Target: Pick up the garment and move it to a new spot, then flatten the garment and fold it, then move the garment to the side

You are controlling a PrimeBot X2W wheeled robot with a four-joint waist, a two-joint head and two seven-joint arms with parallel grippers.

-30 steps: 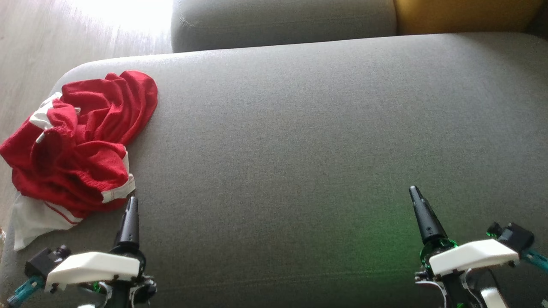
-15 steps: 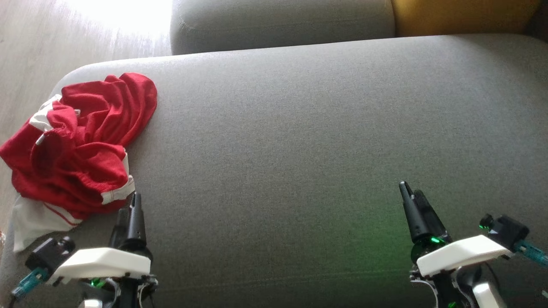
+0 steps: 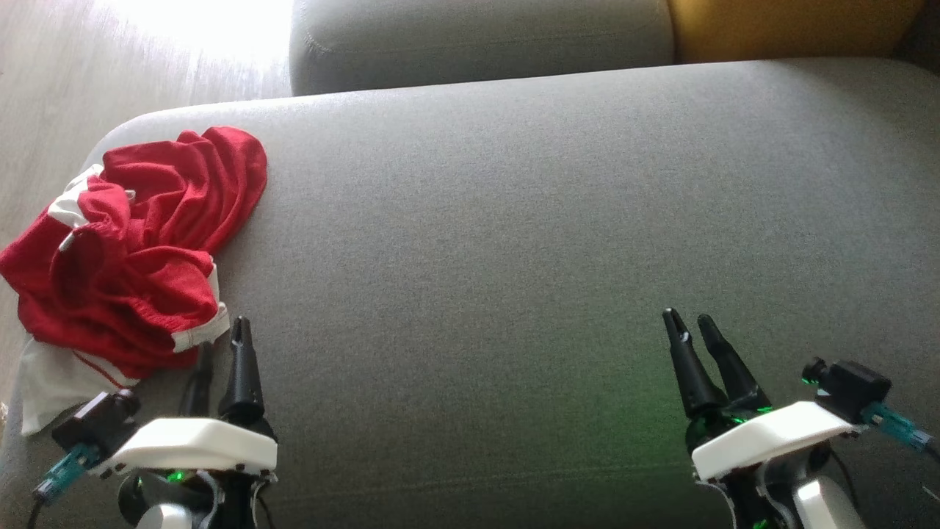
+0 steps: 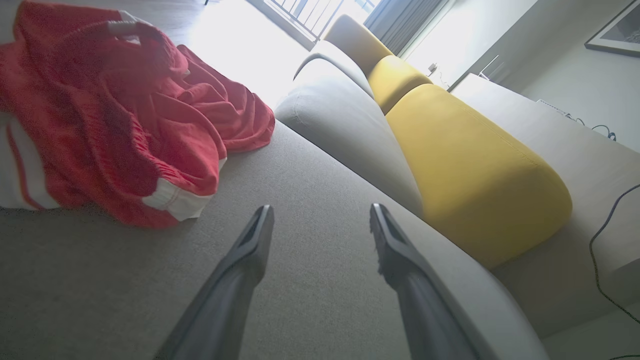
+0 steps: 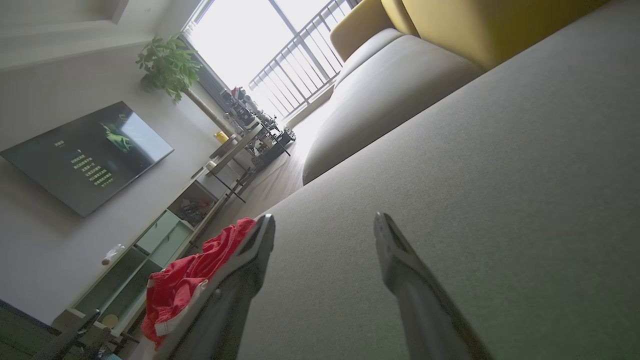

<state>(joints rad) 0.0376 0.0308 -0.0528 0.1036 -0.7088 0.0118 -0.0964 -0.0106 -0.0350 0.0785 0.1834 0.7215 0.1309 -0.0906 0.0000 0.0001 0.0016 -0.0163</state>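
Though edge-on earlier, left gripper [image 3: 222, 336] and right gripper [image 3: 687, 317] now agape.

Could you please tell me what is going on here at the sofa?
A crumpled red garment lies at the left end of the grey sofa seat. The robot's left gripper hovers open just beside it; the right gripper is open over bare seat farther right. Nothing is picked up yet.
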